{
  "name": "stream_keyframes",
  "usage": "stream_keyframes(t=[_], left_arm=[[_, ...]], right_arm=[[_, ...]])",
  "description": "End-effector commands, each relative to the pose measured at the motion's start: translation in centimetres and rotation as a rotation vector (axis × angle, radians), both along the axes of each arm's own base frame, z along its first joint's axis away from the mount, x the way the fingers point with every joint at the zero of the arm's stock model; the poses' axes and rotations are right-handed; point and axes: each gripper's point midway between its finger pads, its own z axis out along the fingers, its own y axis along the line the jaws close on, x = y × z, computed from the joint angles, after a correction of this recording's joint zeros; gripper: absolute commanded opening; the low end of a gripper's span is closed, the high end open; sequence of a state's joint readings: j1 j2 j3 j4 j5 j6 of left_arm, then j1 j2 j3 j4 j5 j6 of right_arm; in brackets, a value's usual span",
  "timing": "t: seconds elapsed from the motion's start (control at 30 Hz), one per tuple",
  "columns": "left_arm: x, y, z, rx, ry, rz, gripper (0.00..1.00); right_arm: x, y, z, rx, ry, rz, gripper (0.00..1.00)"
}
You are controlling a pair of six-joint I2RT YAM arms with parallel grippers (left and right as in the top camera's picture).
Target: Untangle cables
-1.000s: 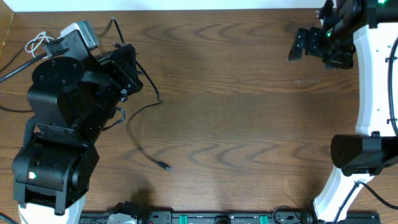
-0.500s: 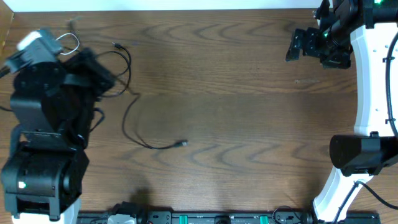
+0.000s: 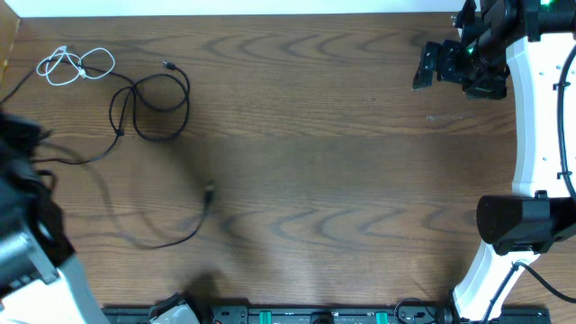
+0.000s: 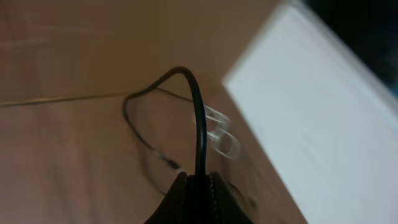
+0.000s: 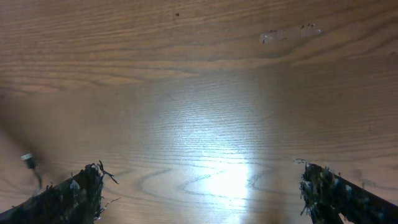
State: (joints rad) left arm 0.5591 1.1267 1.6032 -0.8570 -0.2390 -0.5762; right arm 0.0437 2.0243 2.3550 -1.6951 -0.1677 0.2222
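The left gripper (image 4: 198, 182) is clenched on a black cable (image 4: 199, 118), which rises from between the pinched fingers and arcs over to the left above the wooden table (image 3: 342, 162); the view is blurred, with a white surface (image 4: 323, 124) filling its right side. From overhead the left arm (image 3: 22, 234) sits smeared at the left edge, and its gripper cannot be made out there, so I cannot tell which black cable it holds. The white cable (image 3: 76, 65) lies bunched in small loops at the far left corner of the table. Just to its right, the looped black cable (image 3: 187, 99) forms a rough ring, one plug end pointing up beside it and its tail running left toward the arm. Nearer the front edge, the trailing black cable (image 3: 208, 192) curves in a blurred sweep and ends in a plug left of the table's centre. The right gripper (image 3: 427, 67) hangs at the far right corner, well apart from all the cables, released, its fingers (image 5: 68, 193) spread wide over bare wood.
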Motion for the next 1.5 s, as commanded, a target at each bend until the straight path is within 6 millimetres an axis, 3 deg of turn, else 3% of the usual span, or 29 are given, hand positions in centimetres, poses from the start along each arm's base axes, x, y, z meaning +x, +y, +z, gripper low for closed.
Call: stream_keyframes(t=[0.0,0.13,0.23,0.33,0.63,0.87,1.0,1.13,1.17,1.27,1.33,1.4,1.47], left_arm=[[-2.2,4.6,-1.8,-0.027,0.056,0.179,0.07],[-4.9,8.7,-4.7,-0.07,0.153,0.382,0.08],[-4.6,9.8,-6.7,-0.091,0.229,0.414,0.07],[-3.1,10.3,-9.0,-0.132,0.287,0.386,0.08],[-0.8,10.0,-17.2,-0.326,0.491,0.302,0.08],[-1.1,9.8,-21.9,-0.431,0.643,0.297,0.09],[-2.5,9.3,-23.7,-0.547,0.619,0.427,0.09],[-1.5,7.5,-26.2,-0.727,0.559,0.366,0.09],[-1.1,7.1,-26.8,-0.762,0.55,0.347,0.12],[-0.6,6.3,-28.4,-0.834,0.561,0.313,0.44],[-0.3,6.0,-29.2,-0.851,0.587,0.269,0.53],[-0.3,5.9,-29.7,-0.854,0.619,0.242,0.74],[-0.5,5.8,-30.0,-0.864,0.637,0.236,0.76]], right_arm=[[-0.5,0.4,1.2,-0.001,-0.033,0.025,0.99],[-0.6,0.8,1.2,-0.002,-0.033,0.034,0.99],[-0.6,1.0,1.2,-0.002,-0.033,0.041,0.99],[-0.6,1.2,1.2,-0.001,-0.036,0.046,0.99],[-0.3,1.3,1.3,0.0,-0.049,0.047,0.99],[-0.3,1.5,1.3,0.0,-0.047,0.052,0.99],[-0.4,1.9,1.3,0.0,-0.047,0.061,0.99],[-0.4,2.2,1.3,0.001,-0.05,0.07,0.99],[-0.4,2.3,1.3,0.001,-0.052,0.072,0.99],[-0.4,2.6,1.3,0.0,-0.052,0.081,0.99],[-0.4,2.8,1.3,0.001,-0.052,0.085,0.99],[-0.5,3.0,1.3,0.001,-0.052,0.091,0.99],[-0.5,3.2,1.3,0.001,-0.052,0.094,0.99]])
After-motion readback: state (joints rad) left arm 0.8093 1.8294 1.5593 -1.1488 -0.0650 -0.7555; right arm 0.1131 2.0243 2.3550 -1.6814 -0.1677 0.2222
